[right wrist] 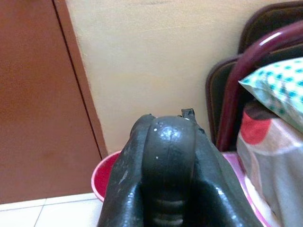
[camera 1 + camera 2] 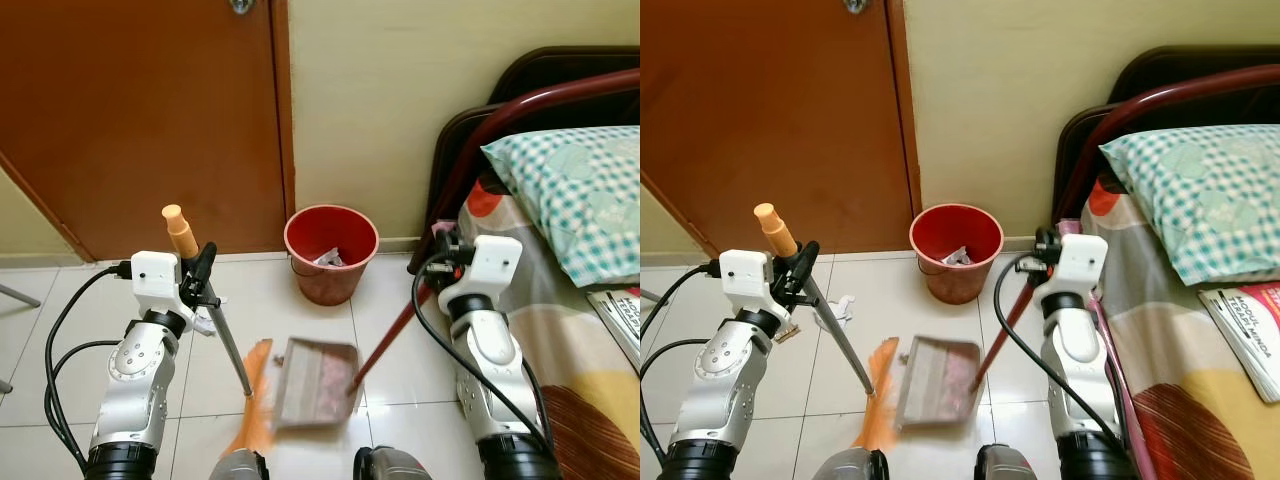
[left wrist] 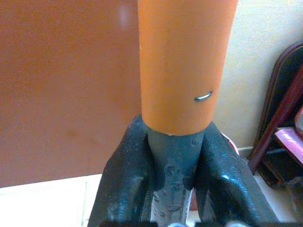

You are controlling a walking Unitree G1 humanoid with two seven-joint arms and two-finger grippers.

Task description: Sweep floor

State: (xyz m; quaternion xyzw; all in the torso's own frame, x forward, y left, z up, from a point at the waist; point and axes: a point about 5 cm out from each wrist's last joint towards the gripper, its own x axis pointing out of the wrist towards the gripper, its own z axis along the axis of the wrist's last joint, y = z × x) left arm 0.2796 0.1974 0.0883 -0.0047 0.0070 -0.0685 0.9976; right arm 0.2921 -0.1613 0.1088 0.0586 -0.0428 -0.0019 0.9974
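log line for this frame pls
phase: sweeping into dustpan | left gripper: shut on broom | right gripper: shut on dustpan handle | dustpan: on floor, no debris visible inside | red bin: ahead, by wall

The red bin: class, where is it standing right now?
In the left eye view, the red bin stands on the floor against the cream wall, between the brown door and the bed, just beyond the dustpan.

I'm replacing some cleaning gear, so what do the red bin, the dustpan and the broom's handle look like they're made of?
The red bin looks like moulded plastic, with a smooth, slightly glossy wall. The dustpan seems plastic too, dull grey-brown, though it is blurred. The broom handle, shut in the left hand, looks like grey metal tube, capped by a matte orange plastic grip.
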